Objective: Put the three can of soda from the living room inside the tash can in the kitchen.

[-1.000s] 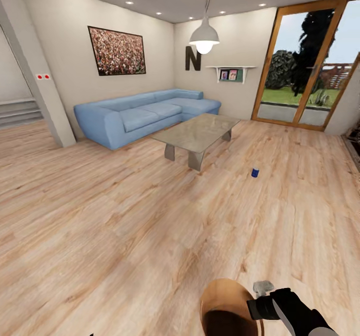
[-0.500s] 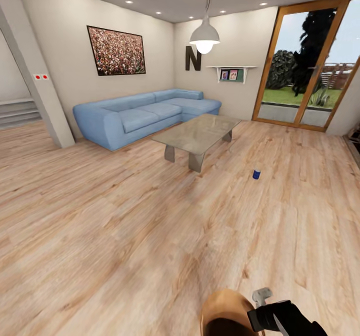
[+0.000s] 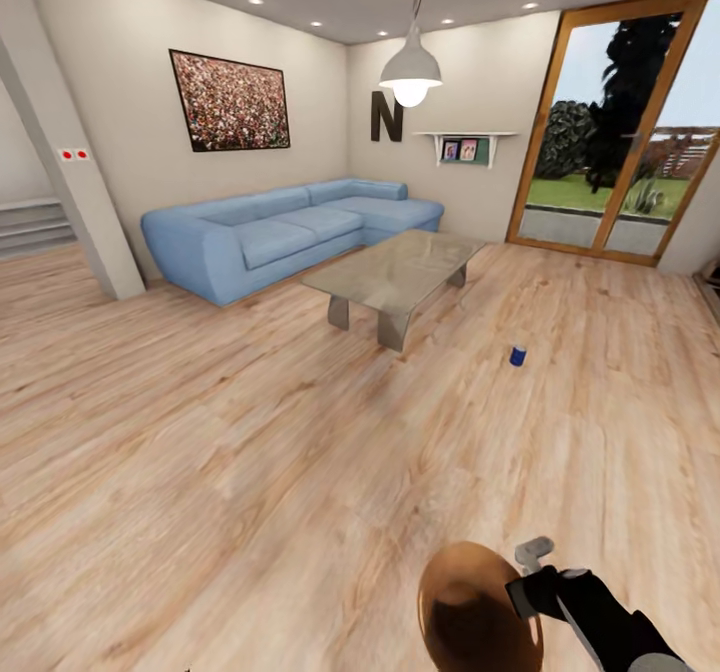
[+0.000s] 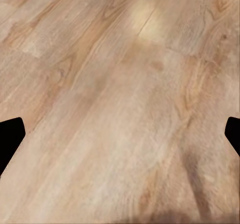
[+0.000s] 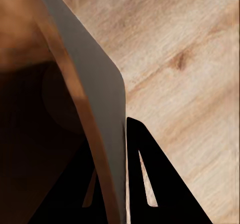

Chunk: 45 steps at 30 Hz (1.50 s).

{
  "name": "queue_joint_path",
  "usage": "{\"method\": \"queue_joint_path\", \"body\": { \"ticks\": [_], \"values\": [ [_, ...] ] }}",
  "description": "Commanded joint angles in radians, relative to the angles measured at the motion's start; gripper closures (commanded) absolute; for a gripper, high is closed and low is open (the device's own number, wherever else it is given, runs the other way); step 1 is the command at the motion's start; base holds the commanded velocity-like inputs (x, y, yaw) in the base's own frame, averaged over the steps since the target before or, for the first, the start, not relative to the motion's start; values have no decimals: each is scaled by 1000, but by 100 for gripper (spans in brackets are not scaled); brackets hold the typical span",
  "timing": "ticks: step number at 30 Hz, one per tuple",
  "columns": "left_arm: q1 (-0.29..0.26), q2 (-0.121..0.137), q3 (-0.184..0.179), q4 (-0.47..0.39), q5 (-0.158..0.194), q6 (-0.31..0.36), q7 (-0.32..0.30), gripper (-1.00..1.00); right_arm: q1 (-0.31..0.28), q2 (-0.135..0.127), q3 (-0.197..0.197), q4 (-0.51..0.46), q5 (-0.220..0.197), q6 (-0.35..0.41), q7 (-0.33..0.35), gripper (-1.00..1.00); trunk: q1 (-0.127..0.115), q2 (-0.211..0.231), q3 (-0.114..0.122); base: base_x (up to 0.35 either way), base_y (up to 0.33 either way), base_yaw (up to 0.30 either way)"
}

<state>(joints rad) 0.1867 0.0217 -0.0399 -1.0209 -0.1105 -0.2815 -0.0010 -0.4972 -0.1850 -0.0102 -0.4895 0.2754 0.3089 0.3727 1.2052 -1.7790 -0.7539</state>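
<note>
The tash can (image 3: 472, 607), brown inside, hangs low at the front of the head view, held by its rim. My right gripper (image 3: 524, 584) is shut on that rim. In the right wrist view its dark fingers (image 5: 150, 174) straddle the bin's pale grey wall (image 5: 95, 84), one inside and one outside. My left gripper (image 4: 120, 134) is open above bare wood floor, its two fingertips (image 4: 10, 136) far apart with nothing between them. One blue can of soda is in view. I am in the living room, facing the blue sofa (image 3: 270, 232).
A glass coffee table (image 3: 395, 270) stands ahead before the sofa. A small blue can of soda sits on the floor to its right. Glass doors (image 3: 620, 142) fill the right wall; a slanted pillar (image 3: 70, 162) and steps (image 3: 30, 227) are at left. A lamp (image 3: 410, 72) hangs overhead.
The whole view has shifted as my base moves on: sofa drifts left, blue can lower. The bin and right gripper sit slightly further right and higher in the picture.
</note>
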Motion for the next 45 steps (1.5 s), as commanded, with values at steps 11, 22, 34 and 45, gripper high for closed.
{"method": "queue_joint_path", "body": {
  "ticks": [11, 22, 34, 45],
  "values": [
    [-1, 1, 0, -1, 1, 3, 0, -100, -11, 0, -77, -76, -208, -17, 72, 100, 0, 0, 0, 324, 0, -13],
    [-206, -4, 6, -34, 15, 213, -5, -100, -11, 5, -79, -77, -208, -16, 73, 100, 0, 0, 0, 326, 0, -217],
    [-458, -2, 2, 24, 221, 464, -81, -100, -14, -8, -180, -79, -206, -8, 101, 100, 0, 0, 0, 325, -8, -248],
    [-466, 0, 0, 125, 230, 384, -98, -100, -18, -55, -275, -95, -205, 67, 124, 100, 0, 0, 0, 286, -180, -229]
  ]
}}
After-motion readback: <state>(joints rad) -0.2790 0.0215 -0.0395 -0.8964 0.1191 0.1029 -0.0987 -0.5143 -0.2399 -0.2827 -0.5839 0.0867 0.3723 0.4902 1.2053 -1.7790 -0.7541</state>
